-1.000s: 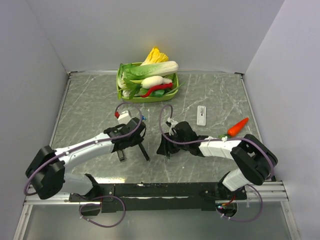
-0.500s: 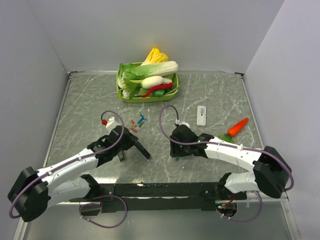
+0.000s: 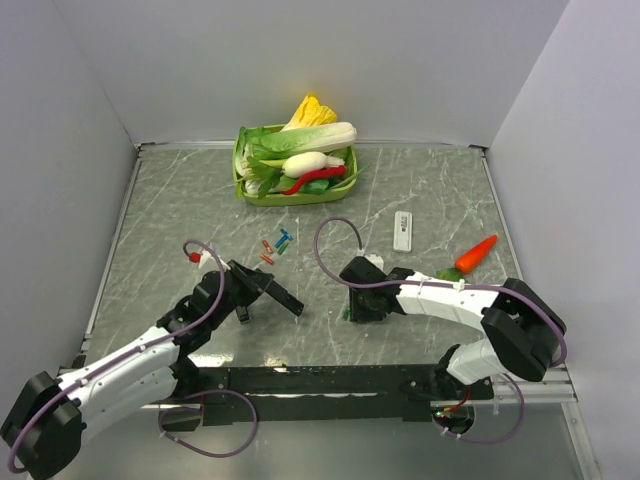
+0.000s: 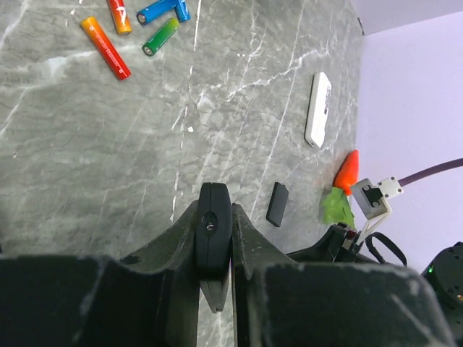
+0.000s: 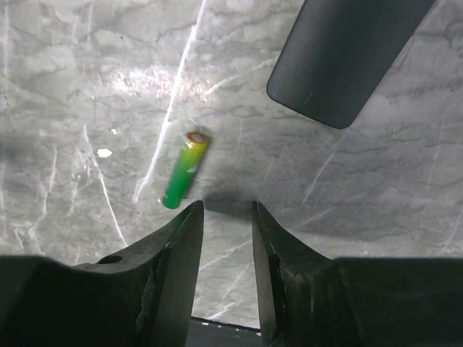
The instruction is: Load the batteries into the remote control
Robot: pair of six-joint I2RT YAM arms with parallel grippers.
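Left gripper holds the black remote; right gripper is empty beside a green battery.
On the table (image 3: 170,220), a basket (image 3: 240,186) of vegetables sits at the far edge. Left of centre, the left gripper (image 4: 215,213) is clamped on the sides of the black remote (image 3: 282,298). The right gripper (image 5: 226,210) points down, jaws partly apart with nothing between them. A white remote (image 3: 402,231) and a carrot (image 3: 475,254) lie to the right. A black lid (image 4: 277,204) lies flat near the right gripper. The green battery (image 5: 184,170) lies just beyond its fingertips. More batteries (image 4: 105,48) cluster between basket and black remote.
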